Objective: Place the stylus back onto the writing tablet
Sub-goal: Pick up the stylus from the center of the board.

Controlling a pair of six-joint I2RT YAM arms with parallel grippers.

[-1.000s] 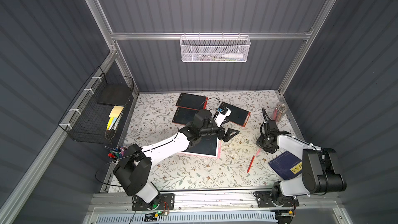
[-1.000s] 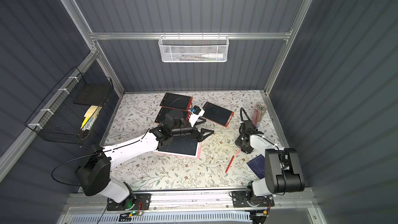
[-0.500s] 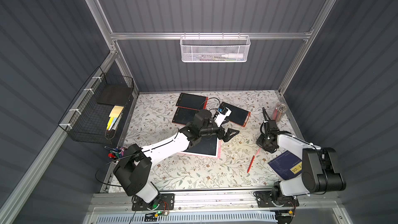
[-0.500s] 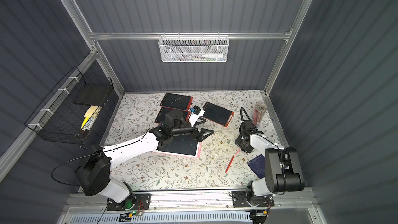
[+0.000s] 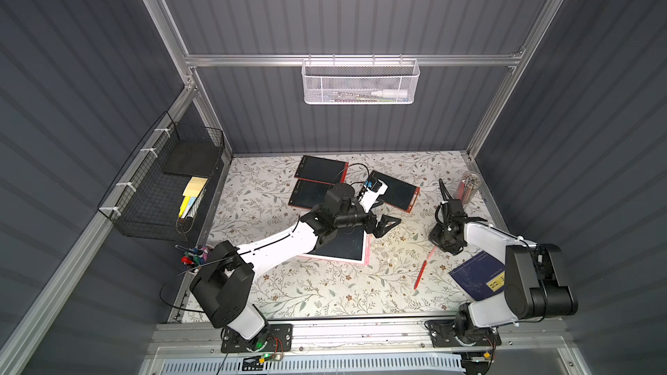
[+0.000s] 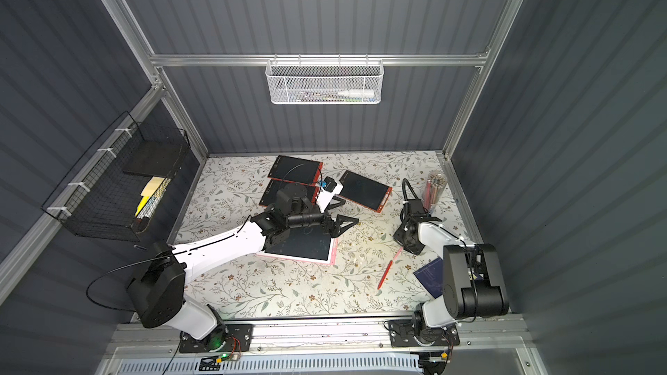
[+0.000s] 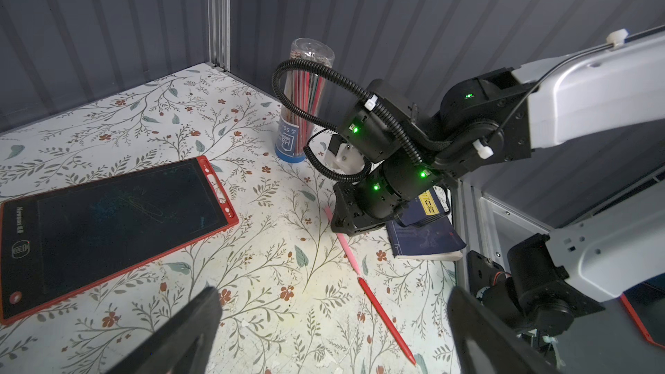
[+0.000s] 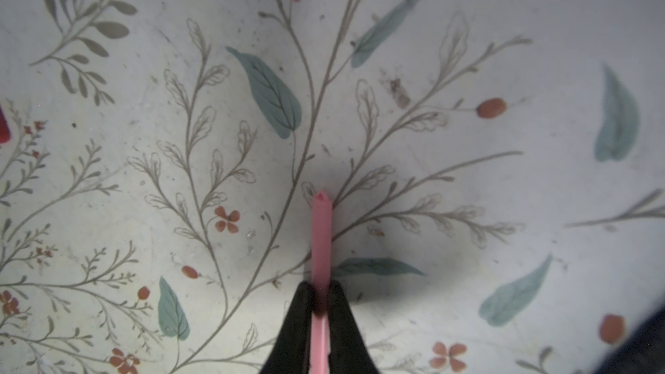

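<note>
Status: early. We see the right gripper (image 8: pixel 320 289) pinched narrow on the pink stylus (image 8: pixel 320 239), jaws closed on the shaft close to its blunt end. Grasp looks made, lift not evident. Stylus appears to lie flat on the floral table (image 5: pixel 325 294), tho we can't tell if it's a hair off the surface. Left gripper (image 7: pixel 334 300) spread wide, holding nothing, hanging by the far corner of the pink-framed tablet (image 5: pixel 343 247). Stylus is on the right side of the table, well apart from that tablet, near the blue booklet (image 5: pixel 476 277). Left to do, in our judgement: lift, carry across, set down on tablet, release, i.e. most of the task. Target prob. the pink-framed one by colour match; red tablets (image 5: pixel 400 193) (3) sit further back. Orientation: long axis approx. front-to-back, slightly diagonal; blunt end twd back wall, other end twd front rail. A red stylus (image 5: pixel 419 277) lies just beyond that front end, nearly in line; touching or not, can't tell.
</note>
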